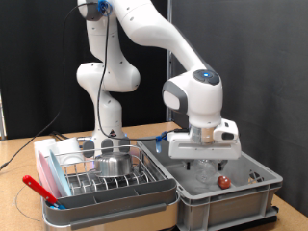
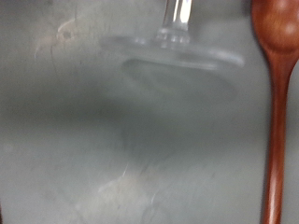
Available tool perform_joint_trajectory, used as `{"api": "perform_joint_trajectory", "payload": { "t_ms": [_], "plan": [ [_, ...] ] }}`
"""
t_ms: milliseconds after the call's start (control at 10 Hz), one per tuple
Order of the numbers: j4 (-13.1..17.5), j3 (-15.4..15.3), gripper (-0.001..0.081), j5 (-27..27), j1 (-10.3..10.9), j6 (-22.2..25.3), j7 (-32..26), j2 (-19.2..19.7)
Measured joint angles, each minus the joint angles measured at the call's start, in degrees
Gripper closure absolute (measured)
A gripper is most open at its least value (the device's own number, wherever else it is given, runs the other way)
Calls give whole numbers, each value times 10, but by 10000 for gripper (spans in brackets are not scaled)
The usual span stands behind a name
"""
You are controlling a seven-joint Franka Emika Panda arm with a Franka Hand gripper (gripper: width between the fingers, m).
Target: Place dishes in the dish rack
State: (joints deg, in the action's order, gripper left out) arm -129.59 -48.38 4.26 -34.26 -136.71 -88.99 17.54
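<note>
A glass (image 2: 177, 42) is right up close in the wrist view. Its clear stem and round foot sit on the grey floor of the crate (image 2: 84, 140). It looks blurry. Beside it lies a brown wooden spoon (image 2: 276, 103) with its bowl end at one edge and its long handle running down the picture.

In the exterior view, the crate (image 1: 245, 197) is a big grey box at the exterior view's bottom right. The white arm (image 1: 192, 91) bends down over it. The gripper (image 1: 205, 144) hangs low inside the top of the crate. Its fingers are wide open. No picture shows a thing between them. A small red thing (image 1: 223, 180) lies in the crate, just below the gripper.

The rack (image 1: 106, 173) sits just beside the crate, at the exterior view's bottom left. It is a silver wire rack in a grey tray (image 1: 96, 207). A shiny steel bowl (image 1: 113, 163) already sits in the rack. A red stick (image 1: 43, 190) pokes out at the tray's front left corner.
</note>
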Motion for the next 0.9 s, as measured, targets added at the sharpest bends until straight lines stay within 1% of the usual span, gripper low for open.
{"api": "perform_joint_trajectory", "payload": {
  "t_ms": [200, 400, 500, 600, 800, 900],
  "plan": [
    [4, 12, -5, 18, 2, -25, 1, 18],
    [19, 14, -5, 30, 8, -30, -10, 46],
    [26, 19, -5, 46, 18, -29, -7, 62],
    [33, 33, -5, 69, 36, -29, 6, 76],
    [50, 74, -5, 118, 78, -30, 49, 105],
    [60, 90, -5, 132, 93, -30, 62, 120]
  ]
}}
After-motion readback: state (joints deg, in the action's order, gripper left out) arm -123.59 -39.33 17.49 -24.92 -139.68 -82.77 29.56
